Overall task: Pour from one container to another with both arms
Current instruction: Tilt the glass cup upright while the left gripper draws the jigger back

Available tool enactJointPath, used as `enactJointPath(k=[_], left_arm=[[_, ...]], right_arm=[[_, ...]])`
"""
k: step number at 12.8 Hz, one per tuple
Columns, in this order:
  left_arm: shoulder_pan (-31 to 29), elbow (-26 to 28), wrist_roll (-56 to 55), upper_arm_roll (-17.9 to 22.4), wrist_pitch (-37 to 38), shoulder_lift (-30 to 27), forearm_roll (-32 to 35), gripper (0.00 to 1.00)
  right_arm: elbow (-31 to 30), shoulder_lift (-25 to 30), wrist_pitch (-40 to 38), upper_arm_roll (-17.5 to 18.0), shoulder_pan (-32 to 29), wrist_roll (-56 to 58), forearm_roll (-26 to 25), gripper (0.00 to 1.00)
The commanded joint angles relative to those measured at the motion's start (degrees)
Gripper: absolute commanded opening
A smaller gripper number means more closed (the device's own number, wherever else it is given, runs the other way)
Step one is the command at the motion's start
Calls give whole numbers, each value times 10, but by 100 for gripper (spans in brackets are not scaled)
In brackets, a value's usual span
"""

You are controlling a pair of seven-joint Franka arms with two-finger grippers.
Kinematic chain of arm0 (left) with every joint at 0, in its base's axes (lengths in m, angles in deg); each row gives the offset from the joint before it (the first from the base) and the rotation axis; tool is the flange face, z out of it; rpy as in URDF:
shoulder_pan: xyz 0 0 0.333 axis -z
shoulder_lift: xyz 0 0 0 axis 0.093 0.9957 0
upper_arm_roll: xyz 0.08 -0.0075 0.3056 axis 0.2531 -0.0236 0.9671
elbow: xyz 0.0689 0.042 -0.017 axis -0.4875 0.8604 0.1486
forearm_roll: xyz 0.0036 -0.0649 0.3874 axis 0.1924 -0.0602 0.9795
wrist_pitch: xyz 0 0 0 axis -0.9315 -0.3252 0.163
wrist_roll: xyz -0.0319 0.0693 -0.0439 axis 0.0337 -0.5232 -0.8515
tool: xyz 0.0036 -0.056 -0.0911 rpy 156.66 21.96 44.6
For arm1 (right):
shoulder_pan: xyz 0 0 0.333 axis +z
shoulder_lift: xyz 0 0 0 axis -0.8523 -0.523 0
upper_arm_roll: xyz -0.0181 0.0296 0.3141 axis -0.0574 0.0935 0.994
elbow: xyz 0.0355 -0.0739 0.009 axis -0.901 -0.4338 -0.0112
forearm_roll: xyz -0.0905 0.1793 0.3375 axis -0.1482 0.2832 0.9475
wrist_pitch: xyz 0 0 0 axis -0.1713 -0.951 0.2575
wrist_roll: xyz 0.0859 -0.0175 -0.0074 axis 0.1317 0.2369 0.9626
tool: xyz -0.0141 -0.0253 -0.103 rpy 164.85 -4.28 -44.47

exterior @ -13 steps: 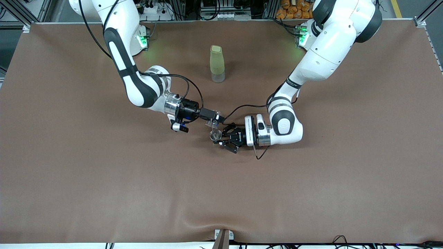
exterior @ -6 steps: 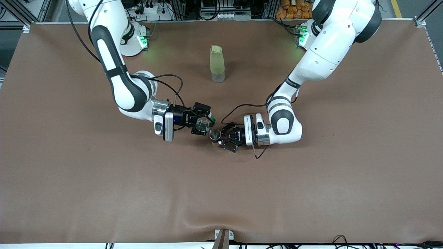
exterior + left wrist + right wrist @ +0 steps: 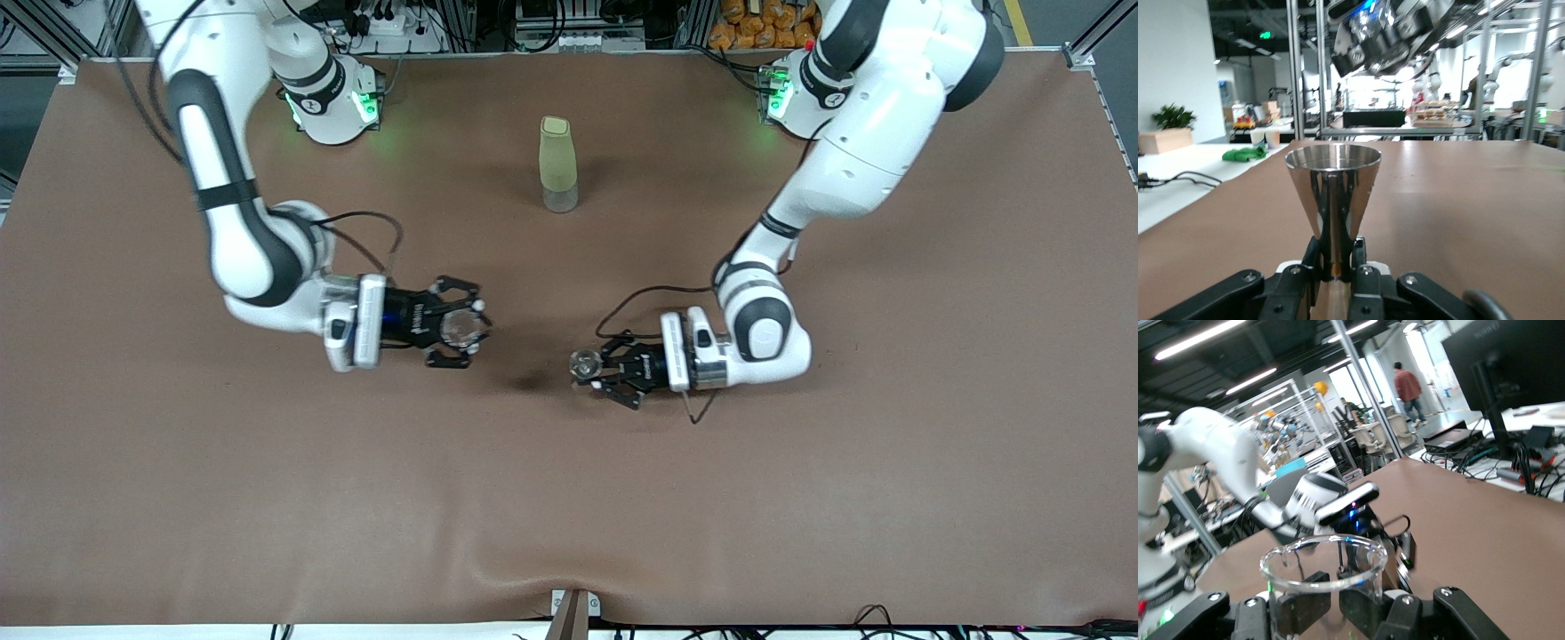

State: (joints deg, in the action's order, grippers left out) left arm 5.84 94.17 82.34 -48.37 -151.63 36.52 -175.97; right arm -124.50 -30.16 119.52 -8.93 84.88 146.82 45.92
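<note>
Over the worktop's (image 3: 800, 498) middle we hold both vessels upright and well apart: our right end effector (image 3: 455, 331) is clamped on the glass cup (image 3: 460, 328), our left end effector (image 3: 597, 368) on the jigger (image 3: 584, 362), which lies toward the left arm's end from the cup.

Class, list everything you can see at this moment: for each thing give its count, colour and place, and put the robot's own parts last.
Glass cup: one, clear, upright in the right pincer, over the table toward the right arm's end.
Jigger: one, silvery metal, upright in the left pincer, over the table's middle.
Bottle: one, pale green, standing on the table, farther from the front camera than both pincers.
Table: one, brown cover.
Right pincer: one, black, shut on the glass cup.
Left pincer: one, black, shut on the jigger.
Arms: two, white with dark bands.
</note>
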Motion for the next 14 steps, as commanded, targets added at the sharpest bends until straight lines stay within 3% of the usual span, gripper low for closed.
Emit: enactJointPath(k=[1,4,8,14], left_arm=[[-74,21,-8,-5,69,-18,78,0],[-150,20,-12,-4,144,-16,159,0],[-262,12,-51,-5,193,-18,302,0],[-345,14,-42,0,242,-2,339,0]], right_arm=[[-8,9,-65,-18,-37,71,-60,0],[-11,4,-149,-38,-85,148,-117,0],[-9,1,-230,-39,-181,242,-219,0],[-7,-23,-278,-39,-274,348,-300,0]])
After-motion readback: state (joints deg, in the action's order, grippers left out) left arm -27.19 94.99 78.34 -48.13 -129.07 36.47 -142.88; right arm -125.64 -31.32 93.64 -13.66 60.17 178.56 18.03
